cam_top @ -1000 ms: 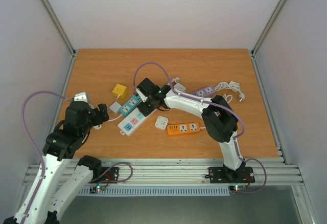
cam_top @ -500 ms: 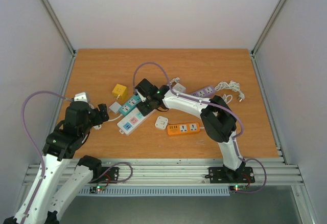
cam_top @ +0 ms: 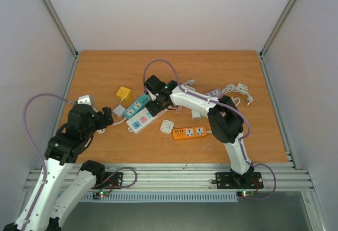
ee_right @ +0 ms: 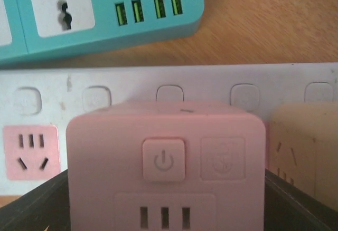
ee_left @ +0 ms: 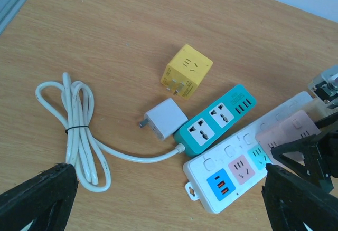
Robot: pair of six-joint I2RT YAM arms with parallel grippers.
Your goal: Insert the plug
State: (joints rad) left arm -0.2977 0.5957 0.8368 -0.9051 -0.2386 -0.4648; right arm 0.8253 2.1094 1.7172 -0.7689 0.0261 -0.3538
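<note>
Mid-bench, the white power strip carries the pink plug cube, seemingly seated. The right gripper brackets it, probably to press it home; whether it is grasping or releasing is unclear. The left gripper waits near left, spread wide.

Soft, bright, even light falls from overhead on the orange-brown wooden table, leaving only faint, short shadows beside the yellow cube adapter. The left wrist view is crisp at centre, though the black fingertips of the left gripper blur in its lower corners. The right wrist view is hazy: the pink cube-shaped plug adapter looks slightly out of focus.
</note>
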